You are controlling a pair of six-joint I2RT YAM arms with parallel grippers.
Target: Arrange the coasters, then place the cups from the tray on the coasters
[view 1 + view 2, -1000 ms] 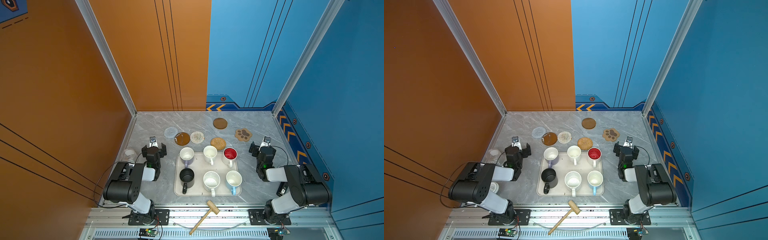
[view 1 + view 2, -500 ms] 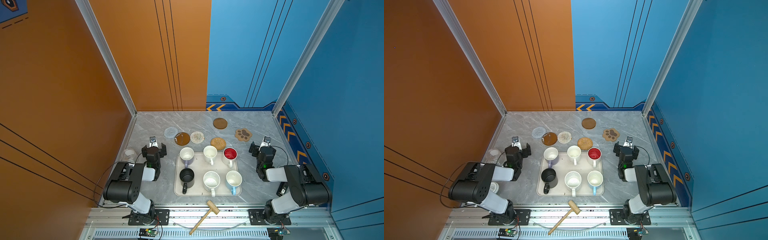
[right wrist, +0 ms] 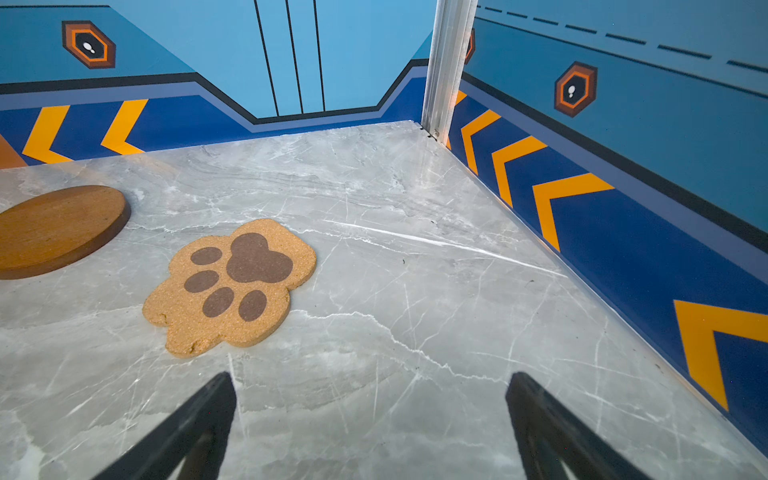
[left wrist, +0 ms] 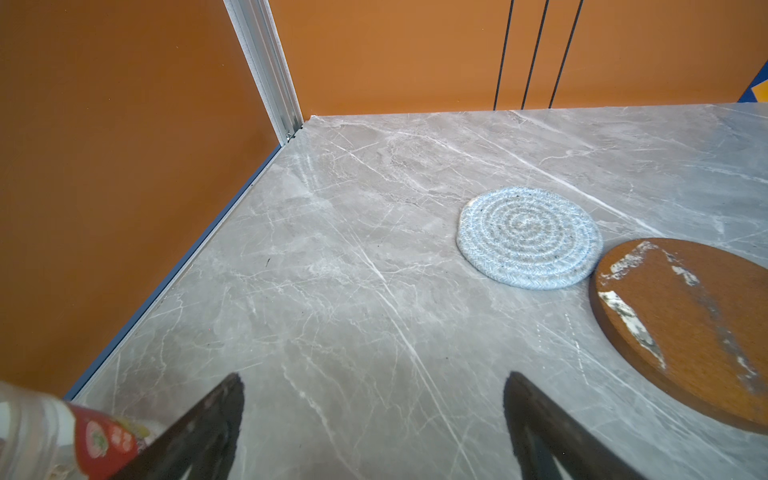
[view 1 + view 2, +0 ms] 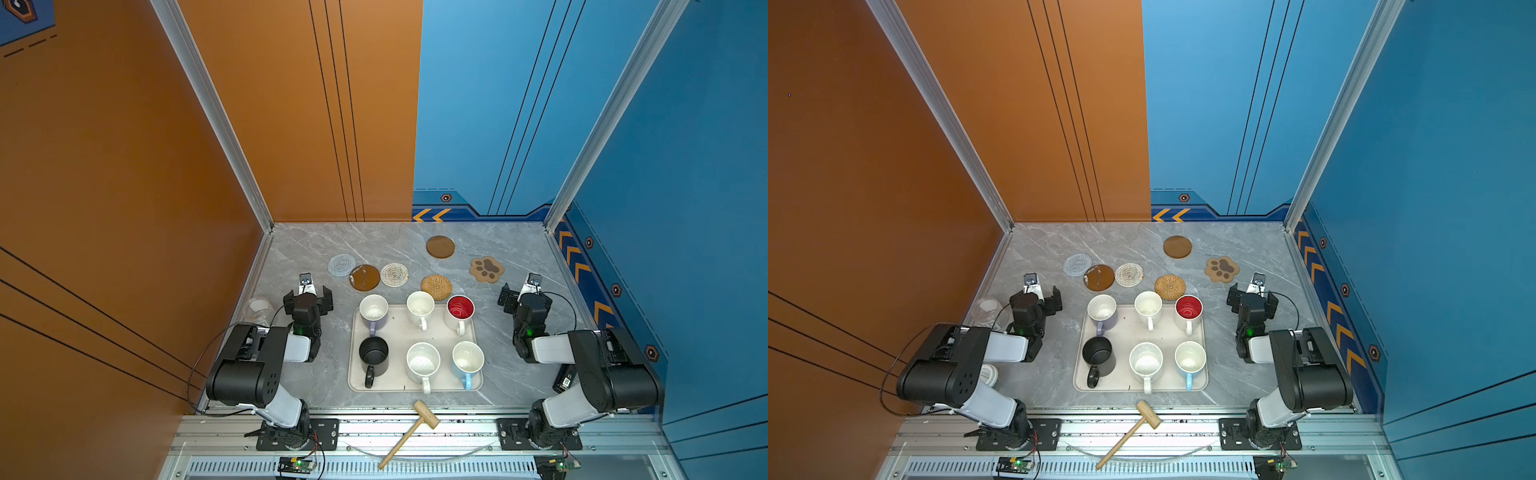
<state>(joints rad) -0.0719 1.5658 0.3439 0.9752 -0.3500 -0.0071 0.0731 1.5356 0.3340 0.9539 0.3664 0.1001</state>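
On the tray [image 5: 399, 332], six cups [image 5: 374, 351]; behind it, six coasters [image 5: 436, 286].

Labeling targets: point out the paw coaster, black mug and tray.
paw coaster [image 3: 230, 287], right wrist view, cork centre between pads.
black mug [image 5: 373, 352], a top view, dark inside.
tray [image 5: 397, 333], a top view, bare floor.

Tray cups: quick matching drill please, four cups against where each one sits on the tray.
Cups:
1 black cup
2 lavender cup
3 red-inside cup
4 light blue cup

Spots on the tray:
a far row, right end
b near row, left end
c near row, right end
d far row, left end

Pairs: 1-b, 2-d, 3-a, 4-c
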